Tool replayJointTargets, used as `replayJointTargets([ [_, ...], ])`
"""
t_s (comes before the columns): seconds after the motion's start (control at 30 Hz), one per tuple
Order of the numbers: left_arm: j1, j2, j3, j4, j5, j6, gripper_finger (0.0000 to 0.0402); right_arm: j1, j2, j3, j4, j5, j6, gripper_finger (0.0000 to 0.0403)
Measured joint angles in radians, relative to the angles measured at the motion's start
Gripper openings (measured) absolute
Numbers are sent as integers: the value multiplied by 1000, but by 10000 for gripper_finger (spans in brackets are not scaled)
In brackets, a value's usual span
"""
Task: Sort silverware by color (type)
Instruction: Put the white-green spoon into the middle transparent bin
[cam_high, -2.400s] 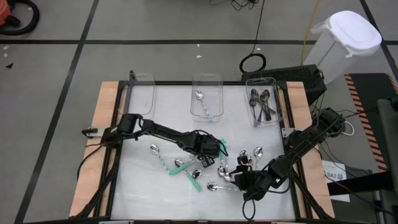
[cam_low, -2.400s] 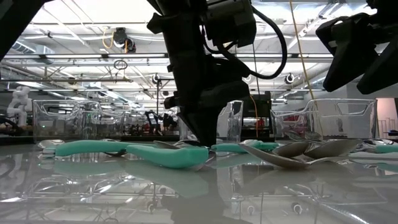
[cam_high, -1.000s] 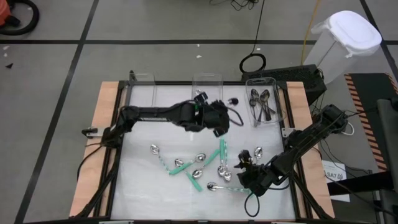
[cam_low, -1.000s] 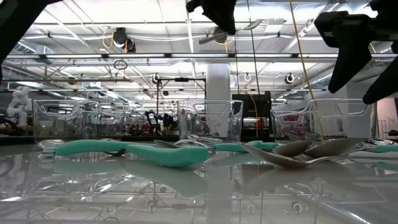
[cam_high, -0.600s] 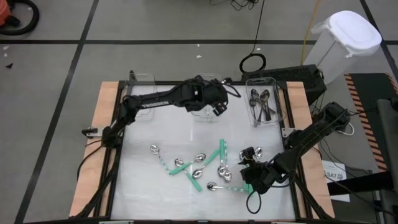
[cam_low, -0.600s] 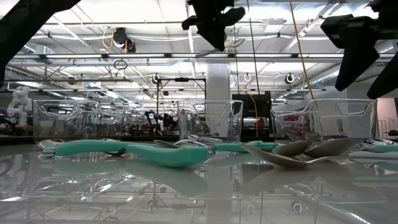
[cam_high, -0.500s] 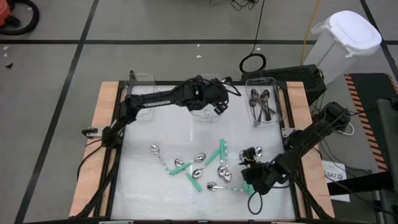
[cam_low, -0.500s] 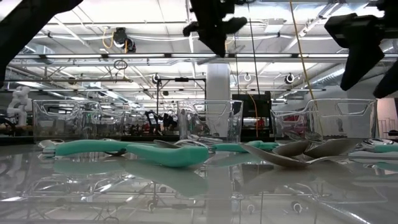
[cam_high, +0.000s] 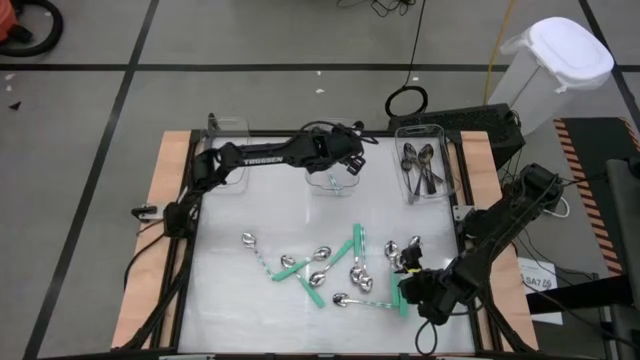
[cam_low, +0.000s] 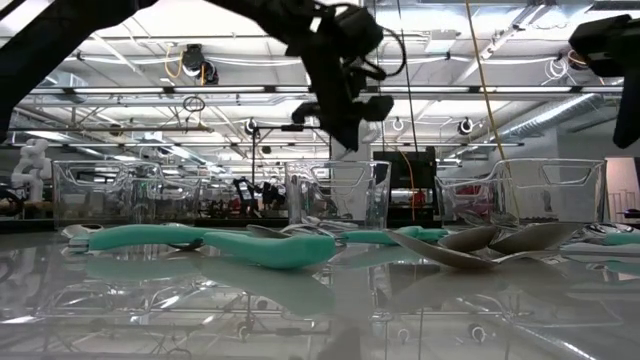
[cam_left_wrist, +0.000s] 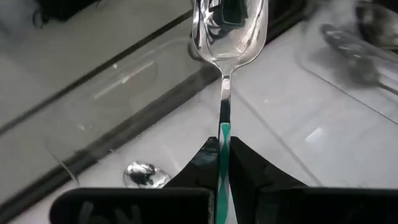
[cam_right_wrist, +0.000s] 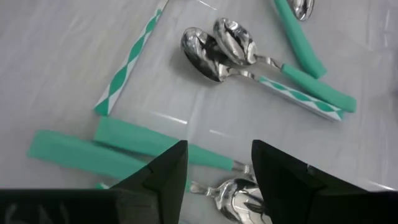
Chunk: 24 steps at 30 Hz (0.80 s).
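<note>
- Left gripper (cam_left_wrist: 224, 163): the jaws are clamped on the teal-and-white patterned handle of a held spoon (cam_left_wrist: 229, 37). The handle runs straight out between the two dark fingers (cam_left_wrist: 246, 168), and the shiny bowl sits well clear of the fingertips, beyond them.
- From above, the left gripper (cam_high: 345, 160) hangs over the middle bin (cam_high: 322, 128) at the far edge of the table (cam_high: 225, 290), with the left arm stretched across from the far left corner.
- In the low view the same gripper (cam_low: 345, 110) is raised above the bin's rim, not down inside it.
- A second spoon bowl (cam_left_wrist: 144, 175) lies below the held spoon; it appears to rest in the middle bin, though the clear walls make this hard to confirm.
- Right gripper (cam_right_wrist: 219, 163): the jaws stand apart and hold nothing. Loose spoons lie on the table below and ahead of them, none between the fingers (cam_right_wrist: 163, 171).
- Nearest the right jaws are a plain teal-handled spoon (cam_right_wrist: 134, 138) and a silver bowl (cam_right_wrist: 239, 194) just beside the fingertips. Farther out lie two spoon bowls together (cam_right_wrist: 217, 43) and a teal-and-white patterned handle (cam_right_wrist: 130, 62).
- From above, the right gripper (cam_high: 415, 288) is at the near right of the table, at the right end of the loose spoon cluster (cam_high: 325, 268).
- The right bin (cam_high: 440, 185) at the far right holds several dark spoons (cam_high: 420, 165).
- The left bin (cam_high: 215, 125) stands at the far left corner.
</note>
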Motion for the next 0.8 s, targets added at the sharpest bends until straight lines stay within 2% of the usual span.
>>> replayJointTargets([
  [0.17, 22, 1, -82, 50, 0, -93, 19, 25, 0, 0, -29, 28, 33, 173],
  [0.33, 23, 0, -89, 55, 0, -129, 19, 26, 0, 0, -41, 81, 31, 173],
  [0.57, 47, 23, -89, 59, 2, -162, 19, 25, 0, 0, -39, 82, 23, 173],
  [0.8, 63, 76, -90, 56, 48, -182, 19, 25, 0, 0, -37, 84, 15, 173],
])
